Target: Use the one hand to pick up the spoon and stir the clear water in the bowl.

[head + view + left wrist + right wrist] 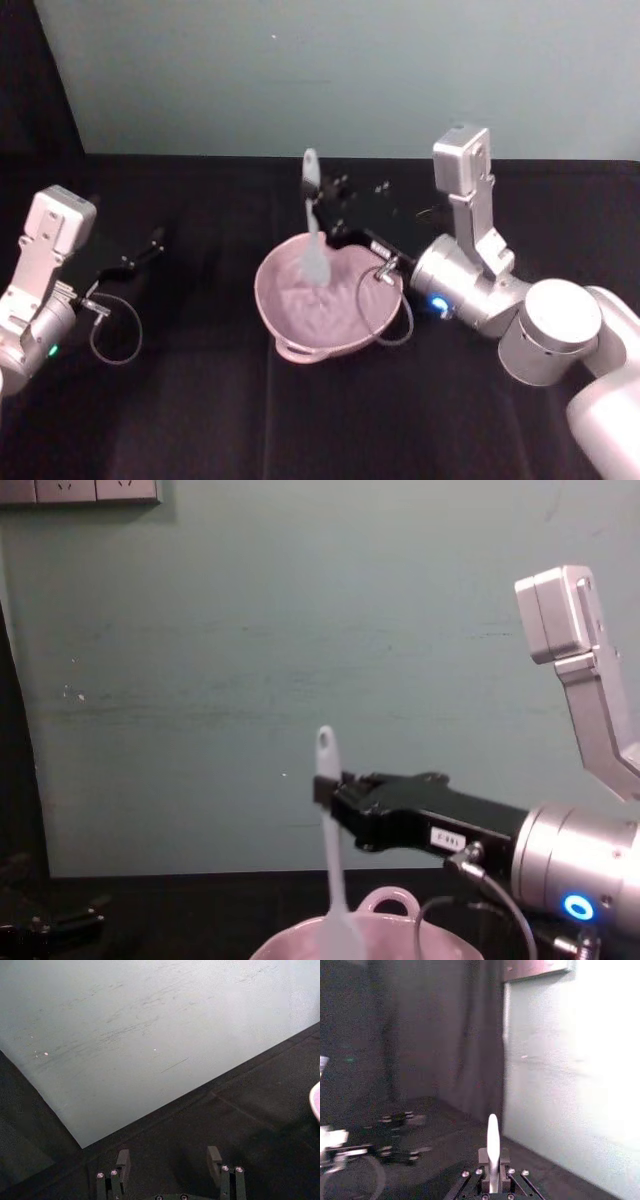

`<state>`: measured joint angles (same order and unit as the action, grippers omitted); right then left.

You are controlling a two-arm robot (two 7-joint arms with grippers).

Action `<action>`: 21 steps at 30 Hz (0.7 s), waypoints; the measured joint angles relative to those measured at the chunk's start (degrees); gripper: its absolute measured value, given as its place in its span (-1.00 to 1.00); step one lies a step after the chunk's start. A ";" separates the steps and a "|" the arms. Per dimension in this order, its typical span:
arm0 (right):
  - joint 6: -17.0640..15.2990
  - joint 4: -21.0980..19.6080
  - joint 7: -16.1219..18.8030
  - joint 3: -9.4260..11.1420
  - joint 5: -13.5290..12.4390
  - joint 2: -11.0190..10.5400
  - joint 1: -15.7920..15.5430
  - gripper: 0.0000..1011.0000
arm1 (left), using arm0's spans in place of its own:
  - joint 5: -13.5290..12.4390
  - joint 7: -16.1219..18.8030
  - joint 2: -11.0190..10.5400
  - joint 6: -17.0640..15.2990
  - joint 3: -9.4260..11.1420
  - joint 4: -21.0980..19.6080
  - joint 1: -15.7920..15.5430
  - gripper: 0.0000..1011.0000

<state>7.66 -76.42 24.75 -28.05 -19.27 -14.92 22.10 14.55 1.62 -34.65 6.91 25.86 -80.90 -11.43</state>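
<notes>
The pale pink bowl (300,325) sits mid-table, and its rim and loop handle (390,901) show low in the chest view. The white spoon (312,225) stands nearly upright with its blade down inside the bowl. My right gripper (328,222) reaches in from the right, shut on the upper handle of the spoon (328,825). The handle tip (493,1135) sticks out between the closed fingers. My left gripper (140,257) rests at the far left over the table, its fingers (122,1160) apart and holding nothing.
Black cloth covers the table, and a teal wall (330,70) stands close behind it. A cable loop (385,305) from my right wrist hangs over the bowl's right rim. Another cable loop (115,335) lies by the left arm. Small dark parts of my right gripper show behind the bowl in the head view.
</notes>
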 joint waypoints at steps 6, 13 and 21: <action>0.95 1.74 -1.94 1.69 2.46 -0.10 1.09 -0.76 | 0.00 0.00 0.00 0.00 0.00 0.00 0.00 1.00; -1.19 -1.39 -0.71 3.28 2.56 -2.58 -0.63 -0.76 | 0.00 0.00 0.00 0.00 0.00 0.00 0.00 1.00; -5.36 -9.44 3.01 3.56 -0.65 -5.63 -5.86 -0.76 | 0.00 0.00 0.00 0.00 0.00 0.00 0.00 1.00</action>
<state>2.30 -85.86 27.76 -24.49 -19.91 -20.55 16.25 14.55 1.62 -34.65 6.91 25.86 -80.90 -11.43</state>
